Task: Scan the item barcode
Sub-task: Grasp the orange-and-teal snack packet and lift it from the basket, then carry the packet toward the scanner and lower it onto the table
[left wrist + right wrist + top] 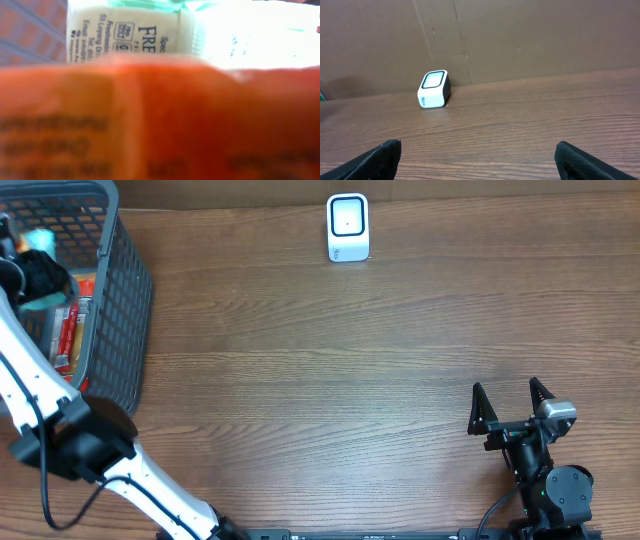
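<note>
Filling the left wrist view, an orange packet (200,125) with dark print sits blurred right against the lens. A white packet (130,35) with dark lettering lies just behind it. Both are at the dark mesh basket (125,300) at the table's far left corner, where the left gripper (45,280) lifts away above the contents. Whether its jaws hold anything, or how wide they stand, I cannot tell.

The white scanner (348,227) stands upright near the far edge, well apart from the basket. The table (320,380) is brown wood grain, backed by a plain brown board wall (520,40) with vertical seams. The right gripper (506,385) hovers near the front right, jaws spread wide and empty.
</note>
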Robot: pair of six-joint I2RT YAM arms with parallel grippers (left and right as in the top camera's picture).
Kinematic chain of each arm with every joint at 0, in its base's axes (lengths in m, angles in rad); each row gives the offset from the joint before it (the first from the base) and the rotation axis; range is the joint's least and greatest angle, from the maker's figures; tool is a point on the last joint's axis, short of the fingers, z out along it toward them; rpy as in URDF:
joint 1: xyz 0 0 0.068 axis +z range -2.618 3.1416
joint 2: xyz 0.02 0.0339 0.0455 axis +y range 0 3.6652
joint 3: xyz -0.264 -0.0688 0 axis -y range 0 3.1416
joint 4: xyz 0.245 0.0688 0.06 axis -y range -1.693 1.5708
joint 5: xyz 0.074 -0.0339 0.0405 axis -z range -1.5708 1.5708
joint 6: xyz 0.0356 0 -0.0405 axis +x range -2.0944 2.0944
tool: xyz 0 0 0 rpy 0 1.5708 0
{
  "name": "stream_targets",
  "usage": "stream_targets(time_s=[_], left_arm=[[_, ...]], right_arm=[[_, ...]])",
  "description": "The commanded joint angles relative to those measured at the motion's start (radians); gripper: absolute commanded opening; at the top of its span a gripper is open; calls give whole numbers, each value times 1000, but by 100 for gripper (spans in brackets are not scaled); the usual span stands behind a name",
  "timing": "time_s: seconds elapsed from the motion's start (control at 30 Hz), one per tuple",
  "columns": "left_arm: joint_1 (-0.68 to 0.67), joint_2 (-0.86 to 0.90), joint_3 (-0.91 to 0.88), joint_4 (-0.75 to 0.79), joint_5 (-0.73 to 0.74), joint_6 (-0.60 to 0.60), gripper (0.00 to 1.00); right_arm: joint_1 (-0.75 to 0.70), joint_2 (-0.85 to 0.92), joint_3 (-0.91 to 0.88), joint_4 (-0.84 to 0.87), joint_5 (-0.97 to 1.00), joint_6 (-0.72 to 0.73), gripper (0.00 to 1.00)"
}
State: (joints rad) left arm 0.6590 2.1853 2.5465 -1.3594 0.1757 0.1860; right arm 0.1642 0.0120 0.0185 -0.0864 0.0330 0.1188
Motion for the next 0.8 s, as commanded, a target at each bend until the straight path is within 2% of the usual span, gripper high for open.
stream_targets(time_s=[0.0,0.17,0.37,0.6,0.77], left_arm=[[-34,-222,67,2,56,-66,48],[-124,-367,67,-51,47,-109,47],[-311,-469,67,-141,-13,-185,45],[-592,-465,66,-327,-160,-254,41],[-807,-455,6,-330,-184,-306,39]], right_arm=[[-4,-8,-11,6,2,-4,100],[-4,-8,-11,6,2,-4,100],[-4,-8,-11,6,2,-4,100],[-4,-8,-11,6,2,-4,100],[-4,-8,-11,6,2,-4,100]])
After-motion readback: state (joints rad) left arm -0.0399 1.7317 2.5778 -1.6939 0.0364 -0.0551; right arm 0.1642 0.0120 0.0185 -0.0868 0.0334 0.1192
